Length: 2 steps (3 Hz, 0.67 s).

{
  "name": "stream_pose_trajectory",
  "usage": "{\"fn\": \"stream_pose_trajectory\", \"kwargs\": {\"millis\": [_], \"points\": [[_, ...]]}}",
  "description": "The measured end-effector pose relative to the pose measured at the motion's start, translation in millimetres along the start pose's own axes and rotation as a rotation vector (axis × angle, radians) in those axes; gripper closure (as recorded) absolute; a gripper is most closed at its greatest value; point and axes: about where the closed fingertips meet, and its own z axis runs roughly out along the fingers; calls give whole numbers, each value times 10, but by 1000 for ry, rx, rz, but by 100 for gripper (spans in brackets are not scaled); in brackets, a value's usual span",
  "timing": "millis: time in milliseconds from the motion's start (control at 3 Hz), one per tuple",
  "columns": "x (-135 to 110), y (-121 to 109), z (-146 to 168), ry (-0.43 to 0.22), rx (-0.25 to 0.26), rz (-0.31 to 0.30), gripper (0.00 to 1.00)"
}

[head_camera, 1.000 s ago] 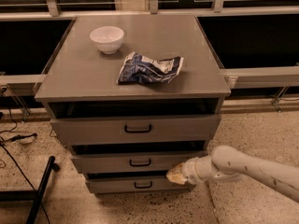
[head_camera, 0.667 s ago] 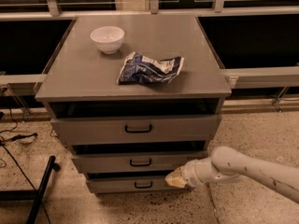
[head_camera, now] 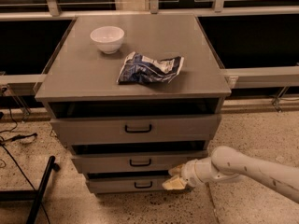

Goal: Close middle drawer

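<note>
The middle drawer (head_camera: 107, 163) is the second of three grey drawers in the cabinet, with a low flat front and a small black bar handle (head_camera: 140, 162). It stands slightly pulled out, with a dark gap above it. My gripper (head_camera: 174, 177) comes in from the right on a white arm, its tan fingers at the drawer front's lower right corner, close to or touching it.
The top drawer (head_camera: 135, 129) and the bottom drawer (head_camera: 121, 185) also stand slightly out. A white bowl (head_camera: 107, 38) and a crumpled blue chip bag (head_camera: 149, 68) lie on the cabinet top. A black stand leg (head_camera: 42, 185) and cables lie on the floor at left.
The gripper has stayed at the drawer fronts' right end, shifting only slightly. The drawers show no clear movement.
</note>
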Motion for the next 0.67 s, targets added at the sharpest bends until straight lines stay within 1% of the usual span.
{"fn": "stream_pose_trajectory", "kwargs": {"millis": [333, 667], "points": [[0, 0, 1, 0, 0, 0, 0], [0, 1, 1, 0, 0, 0, 0]]}}
